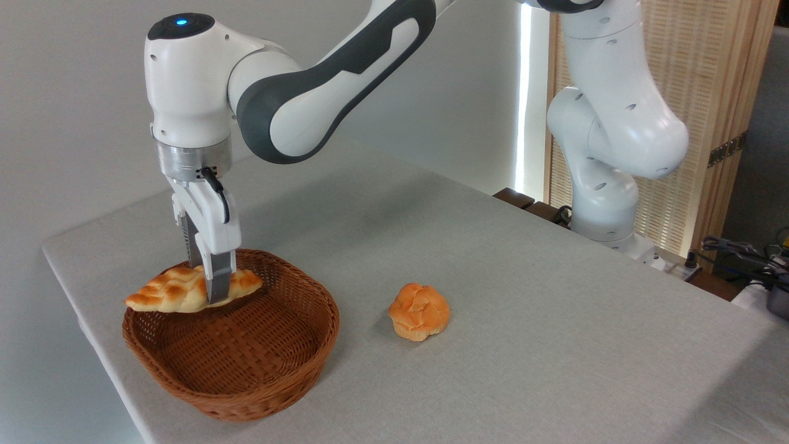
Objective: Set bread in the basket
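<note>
One loaf being released, nothing in the basket yet. Nearest the camera, below and in front of the end effector: the round shallow reddish-brown woven wicker basket (pixel 246 388). Its floor shows bare weave, so the drop zone is free.

Above it, the two-finger gripper (pixel 212 295) points straight down, fingers (pixel 219 280) opening around the long braided loaf of bread (pixel 179 290), which has a golden-brown crust and pale yellow sides. Grip sits right of the loaf's middle, so the longer part sticks out to the picture's left, with that pointed tip over or just past the basket's left rim. Loaf is roughly level, tilted slightly down on the left. It looks lifted clear of the basket floor; whether it brushes the far rim I can't tell from this angle.

Judgement: transport is basically done and release is under way. With a vertical approach and the fingers across the loaf's short axis, opening should let it fall flat. Risk is the off-centre grip: the left tip could catch the rim and leave the loaf propped. A small shift right before opening fully would fix that.

Right of the gripper, well apart, on the grey cloth-covered table (pixel 493 259): small round orange bun (pixel 419 311). Not the target.

Farther right and behind: the white arm base (pixel 607 203).
</note>
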Robot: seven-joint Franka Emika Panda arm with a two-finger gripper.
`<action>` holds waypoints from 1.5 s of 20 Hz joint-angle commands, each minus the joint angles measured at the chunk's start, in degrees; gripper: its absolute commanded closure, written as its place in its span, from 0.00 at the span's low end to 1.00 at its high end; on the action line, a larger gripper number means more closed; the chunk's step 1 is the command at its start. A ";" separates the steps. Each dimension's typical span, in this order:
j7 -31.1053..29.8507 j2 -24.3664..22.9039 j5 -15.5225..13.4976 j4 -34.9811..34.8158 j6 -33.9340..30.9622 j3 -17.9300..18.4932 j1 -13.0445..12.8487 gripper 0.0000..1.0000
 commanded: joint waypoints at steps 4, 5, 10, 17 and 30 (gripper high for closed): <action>-0.59 -0.85 0.77 -0.05 0.45 -0.08 0.28 0.00; -0.59 -0.93 0.77 -0.05 0.37 -0.08 0.28 0.00; -0.24 -5.84 0.77 0.65 -5.58 0.80 3.33 0.00; 0.82 -15.08 5.76 1.01 -23.17 -0.34 12.49 0.00; 0.64 -15.08 4.02 5.05 -30.13 5.02 10.30 0.00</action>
